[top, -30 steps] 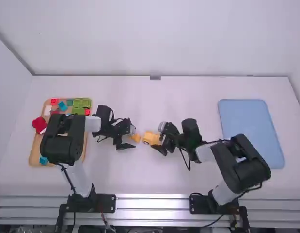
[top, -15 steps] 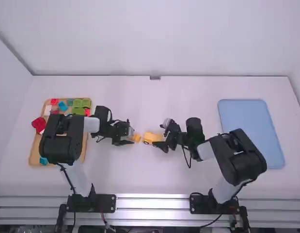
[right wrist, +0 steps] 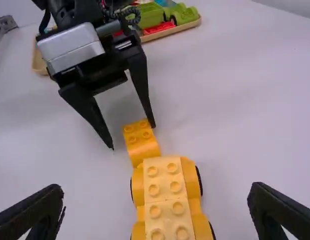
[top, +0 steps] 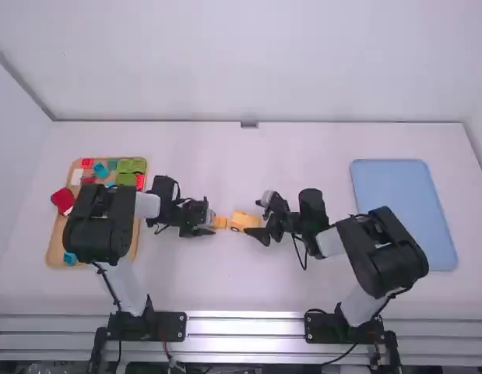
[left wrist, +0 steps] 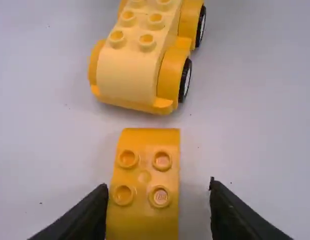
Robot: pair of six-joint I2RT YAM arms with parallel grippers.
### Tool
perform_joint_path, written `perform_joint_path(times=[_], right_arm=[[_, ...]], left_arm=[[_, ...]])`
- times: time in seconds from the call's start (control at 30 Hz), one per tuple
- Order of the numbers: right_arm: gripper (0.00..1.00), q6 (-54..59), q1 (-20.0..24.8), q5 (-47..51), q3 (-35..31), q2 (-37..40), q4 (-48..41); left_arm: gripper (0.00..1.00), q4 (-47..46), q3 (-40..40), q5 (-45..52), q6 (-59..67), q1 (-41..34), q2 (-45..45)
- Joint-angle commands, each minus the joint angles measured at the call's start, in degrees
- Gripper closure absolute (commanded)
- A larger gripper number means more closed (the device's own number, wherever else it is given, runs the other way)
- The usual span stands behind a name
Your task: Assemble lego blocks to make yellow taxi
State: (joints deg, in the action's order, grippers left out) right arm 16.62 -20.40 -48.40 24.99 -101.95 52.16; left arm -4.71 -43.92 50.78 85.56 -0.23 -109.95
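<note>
Counter (top: pixel 178 288), white, carries a yellow wheeled body (left wrist: pixel 129 75) near its middle; pale yellow studded pieces (right wrist: pixel 166 187) run along its top, and black tyres (left wrist: pixel 185 80) show at the side; a smaller orange-yellow block (left wrist: pixel 144 177), with four studs and a curved end, is just beside the body, towards the left arm, a narrow gap between them in the left wrist view.

Left hand (top: pixel 209 220) has its fingers spread, one either side of that small block; the block is close up to one finger, with a clear gap to the other; whether it touches the nearer finger I cannot tell.

Right hand (top: pixel 261 219) is spread too, at the body's other end; its view has the body lying between the two fingers, apart from both.

Wooden tray (top: pixel 52 253) at the far left holds green (top: pixel 131 165), red and blue blocks; a larger red piece (top: pixel 62 199) is at its left rim; a light blue mat (top: pixel 404 210) lies at the right.
</note>
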Motion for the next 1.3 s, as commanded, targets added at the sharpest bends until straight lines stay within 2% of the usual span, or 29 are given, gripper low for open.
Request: perform_joint_path(times=[0.0,0.07,0.13,0.23,0.3,0.4,0.5,0.57,0.7,0.83,1.03,1.17,1.27], right_arm=[[0.02,-0.15,-0.20,-1.33,-0.28,-0.37,0.13],[0.02,-0.13,-0.20,-1.31,-0.28,-0.37,0.13],[0.02,-0.13,-0.20,-1.31,-0.28,-0.37,0.13],[0.02,-0.11,-0.20,-1.31,-0.28,-0.37,0.09],[0.02,-0.13,-0.20,-1.27,-0.28,-0.37,-0.13],[0.02,0.09,-0.20,-1.18,-0.33,-0.37,-0.81],[0.02,3.72,-0.09,-0.20,-0.26,-0.37,-4.55],[0.02,4.44,-0.11,0.72,-0.28,-0.37,-6.10],[0.02,4.33,-0.09,2.19,-0.28,-0.37,-7.45],[0.02,4.48,-0.17,2.16,-0.33,-0.37,-8.04],[0.02,11.93,-0.20,4.33,-0.24,-1.07,-12.28],[0.02,11.98,-0.22,6.43,-0.24,-4.28,-6.97],[0.02,11.98,-0.22,5.79,-0.15,-7.78,-2.12]], left_arm=[[0.39,1.92,1.99,0.83,-0.96,-0.52,-0.61],[0.40,5.31,2.95,0.83,-5.22,-0.52,-0.61],[0.46,11.47,4.63,0.83,-11.96,-0.50,-0.61],[0.56,17.70,6.82,1.73,-15.04,-0.46,-0.61],[0.57,19.93,7.78,2.40,-15.65,-0.28,-0.61],[0.59,20.46,8.55,2.32,-15.69,-0.22,-0.61],[0.72,19.06,8.63,2.43,-15.30,-0.52,-0.61],[0.77,18.67,8.63,3.30,-15.30,-0.52,-0.61],[0.77,18.64,8.81,5.64,-15.32,-0.50,-0.61],[0.76,18.71,9.53,3.52,-15.56,-0.48,-0.61],[0.80,18.73,10.29,0.76,-22.16,-0.46,0.13],[0.87,18.62,10.32,0.81,-23.21,-0.44,0.20],[0.87,18.27,10.29,0.79,-23.21,-0.52,0.20]])
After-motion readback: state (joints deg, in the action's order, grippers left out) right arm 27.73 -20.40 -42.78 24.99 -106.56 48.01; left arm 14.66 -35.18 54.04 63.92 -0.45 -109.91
